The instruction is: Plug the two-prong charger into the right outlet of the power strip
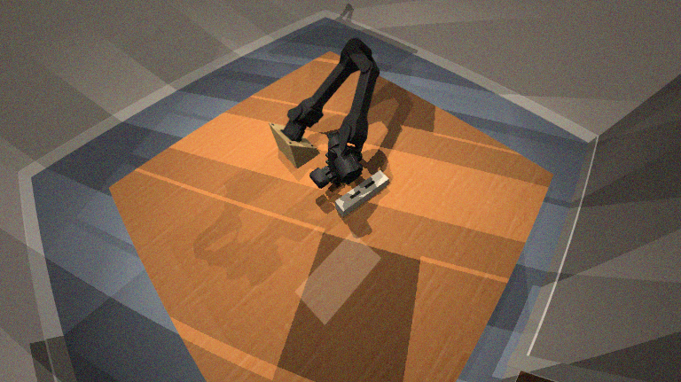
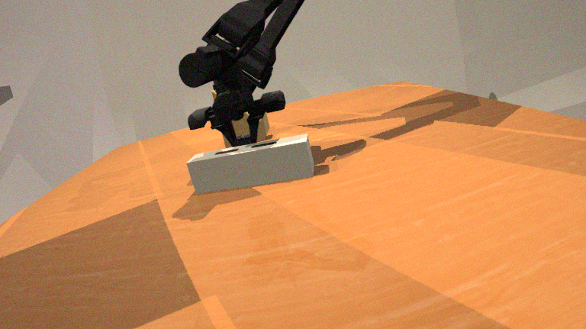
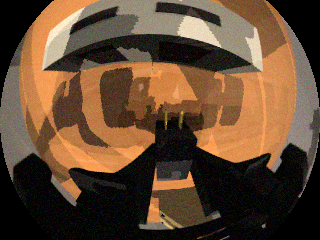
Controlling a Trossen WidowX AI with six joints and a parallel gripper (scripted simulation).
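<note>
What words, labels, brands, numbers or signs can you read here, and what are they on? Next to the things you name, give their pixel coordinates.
None can be read.
The power strip [image 1: 345, 207] [image 2: 252, 169] [image 3: 147, 25] shows only dark slots, no legible lettering.
The charger [image 3: 175, 137] shows no legible marking either.

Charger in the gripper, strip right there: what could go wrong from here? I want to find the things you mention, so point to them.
Likely risks:
1. The charger [image 3: 175, 136]'s prongs [image 3: 173, 120] show short of the power strip [image 1: 362, 193] [image 2: 252, 169] [image 3: 150, 27], not over a slot; lowering now could miss both outlets.
2. Two outlets sit close together, so it may go for the wrong one.
3. Nothing visible braces the strip; an off-centre push on the shutter could slide it or twist the charger in the gripper [image 2: 245, 140] [image 3: 175, 145].
</note>
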